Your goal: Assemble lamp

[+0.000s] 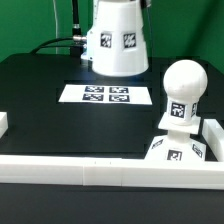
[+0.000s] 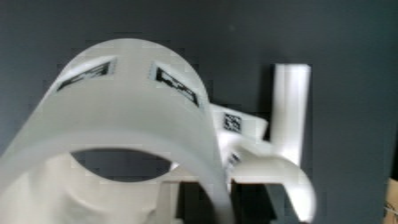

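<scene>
No readable text or brand anywhere, only black-and-white square tags. I'm carrying the shade [image 1: 117,40]: smooth matte white plastic, tapered cup shape, tags on its wall, held above the black table [image 1: 40,100] at roughly 12 o'clock in the exterior view. My gripper [image 2: 187,185] sits behind the shade's open round mouth in the wrist view; fingers mostly hidden, so jaw width can't be read, but the shade hangs off me. Bulb [image 1: 182,90]: glossy round white head on a tagged neck, standing upright in the low square sloped base [image 1: 178,148] at about 4 o'clock. Marker board [image 1: 107,95], flat, four tags, lies under the shade. White rail [image 1: 110,170] runs along the near edge.
</scene>
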You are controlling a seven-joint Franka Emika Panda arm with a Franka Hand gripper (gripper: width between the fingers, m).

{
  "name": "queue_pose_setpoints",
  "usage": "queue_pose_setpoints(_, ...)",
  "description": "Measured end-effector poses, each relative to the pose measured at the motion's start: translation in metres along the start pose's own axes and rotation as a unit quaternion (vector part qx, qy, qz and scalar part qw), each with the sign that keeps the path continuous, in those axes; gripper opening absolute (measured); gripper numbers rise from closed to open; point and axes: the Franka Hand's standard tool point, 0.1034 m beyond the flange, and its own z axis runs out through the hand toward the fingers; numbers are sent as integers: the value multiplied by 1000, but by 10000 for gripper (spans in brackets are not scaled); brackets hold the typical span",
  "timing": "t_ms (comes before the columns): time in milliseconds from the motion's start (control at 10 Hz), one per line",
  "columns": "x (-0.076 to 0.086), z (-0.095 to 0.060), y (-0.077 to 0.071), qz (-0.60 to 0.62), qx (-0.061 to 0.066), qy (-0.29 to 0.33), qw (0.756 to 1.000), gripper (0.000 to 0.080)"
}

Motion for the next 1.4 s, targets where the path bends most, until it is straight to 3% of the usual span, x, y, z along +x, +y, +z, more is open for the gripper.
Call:
queue_pose_setpoints(300, 29, -24, -41, 31, 6, 0, 1000, 44)
queue_pose_setpoints(400, 39, -25, -53, 40, 7, 4, 999, 44)
queue_pose_setpoints(600, 50, -10, -71, 46, 8, -1, 999, 44)
queue_pose_setpoints(800, 52, 11, -75, 47, 7, -8, 999, 44)
queue_pose_setpoints(1100, 50, 41, -70, 49, 4, -13, 999, 44)
queue_pose_setpoints(1400, 48, 62, -61, 50, 2, -22, 999, 44)
